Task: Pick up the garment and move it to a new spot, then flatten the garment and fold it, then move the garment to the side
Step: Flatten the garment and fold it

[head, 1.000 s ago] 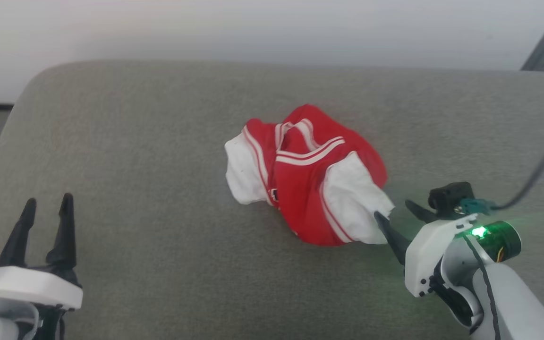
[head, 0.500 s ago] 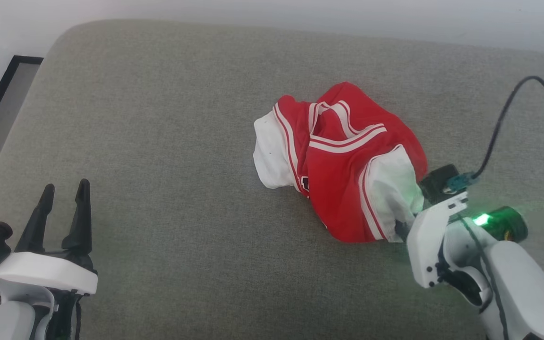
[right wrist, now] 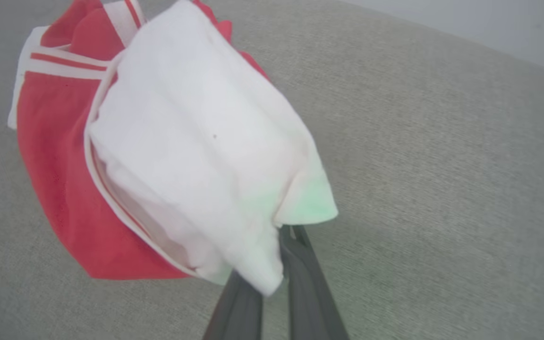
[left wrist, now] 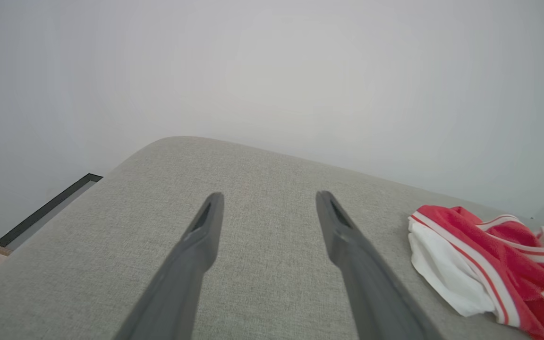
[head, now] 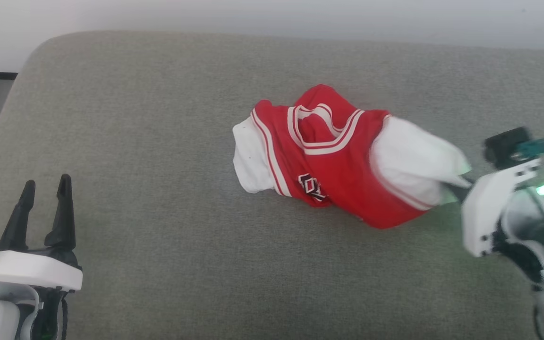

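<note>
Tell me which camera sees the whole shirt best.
The head view: the whole garment shows on the grey cushion. The left wrist view cuts it off; the right wrist view sees mostly its white sleeve.

Seemingly a home: grey upholstered cushion (head: 158,118) against white wall (head: 253,14).

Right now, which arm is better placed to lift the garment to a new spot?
Right. The right gripper is shut on the garment's white sleeve, so it could likely lift at once. The left gripper stands open, well apart from the garment.
</note>
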`<state>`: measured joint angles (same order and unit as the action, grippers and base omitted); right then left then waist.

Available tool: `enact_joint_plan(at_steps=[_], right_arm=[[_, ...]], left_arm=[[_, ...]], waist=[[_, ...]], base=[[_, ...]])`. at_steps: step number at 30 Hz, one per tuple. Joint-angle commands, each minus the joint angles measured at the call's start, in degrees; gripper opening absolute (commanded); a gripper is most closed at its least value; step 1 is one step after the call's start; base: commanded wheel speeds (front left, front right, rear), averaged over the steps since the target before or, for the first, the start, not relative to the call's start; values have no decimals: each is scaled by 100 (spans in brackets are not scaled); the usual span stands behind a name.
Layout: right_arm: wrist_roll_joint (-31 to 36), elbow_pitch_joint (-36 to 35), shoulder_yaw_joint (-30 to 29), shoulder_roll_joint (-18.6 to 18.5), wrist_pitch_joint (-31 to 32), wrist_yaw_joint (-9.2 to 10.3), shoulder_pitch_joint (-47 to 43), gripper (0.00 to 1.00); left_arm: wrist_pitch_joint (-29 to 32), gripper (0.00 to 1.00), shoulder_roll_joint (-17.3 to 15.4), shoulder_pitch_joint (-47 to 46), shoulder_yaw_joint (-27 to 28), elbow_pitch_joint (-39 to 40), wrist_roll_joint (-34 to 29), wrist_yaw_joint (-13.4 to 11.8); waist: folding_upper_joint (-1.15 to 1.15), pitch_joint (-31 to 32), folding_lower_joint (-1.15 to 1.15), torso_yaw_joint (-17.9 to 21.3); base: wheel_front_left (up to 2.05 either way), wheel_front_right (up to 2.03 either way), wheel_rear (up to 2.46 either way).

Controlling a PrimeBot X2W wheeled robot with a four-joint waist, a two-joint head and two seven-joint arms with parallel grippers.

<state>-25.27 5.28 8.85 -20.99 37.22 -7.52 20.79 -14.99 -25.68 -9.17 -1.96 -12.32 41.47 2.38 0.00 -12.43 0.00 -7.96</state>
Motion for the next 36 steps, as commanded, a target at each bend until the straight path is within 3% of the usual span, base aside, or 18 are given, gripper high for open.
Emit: enact_joint_plan(at_steps=[1,9,18,20,22,23,24,25,36], right_arm=[[38,-71,-146,-30,49,6,-90,0],[203,59,-1491,89,100,6,-378,0],[423,1440,-1894,528,-235,4,-104,0],[421,1733,-1834,573,-296,4,12,26],[447,1848,-1790,564,-326,4,72,28],[446,1950,-1754,570,-347,4,131,33],[431,2013,-1702,567,-361,3,181,46],[427,2077,-1652,544,-363,3,224,100],[210,1661,-1252,245,-487,3,282,100]], left_arm=[[-26,100,-32,68,19,15,-67,32],[-26,100,-24,-36,27,41,-77,43],[-18,100,-37,-216,-70,-82,-87,100],[-14,100,-49,-266,-88,-107,-95,112],[-7,100,-71,-289,-96,-113,-122,110],[8,100,-82,-302,-99,-119,-120,105],[31,100,-84,-313,-105,-118,-108,97],[43,100,-93,-318,-102,-112,-95,86],[833,100,-398,-408,-185,243,123,36]], waist=[[0,14,0,49],[0,-81,0,139],[0,-246,0,95],[0,-258,0,90],[0,-260,0,89],[0,-258,0,92],[0,-252,0,97],[0,-243,0,108],[0,3,0,473]], base=[[0,0,0],[0,0,0],[0,0,0],[0,0,0],[0,0,0],[0,0,0],[0,0,0],[0,0,0],[0,0,0]])
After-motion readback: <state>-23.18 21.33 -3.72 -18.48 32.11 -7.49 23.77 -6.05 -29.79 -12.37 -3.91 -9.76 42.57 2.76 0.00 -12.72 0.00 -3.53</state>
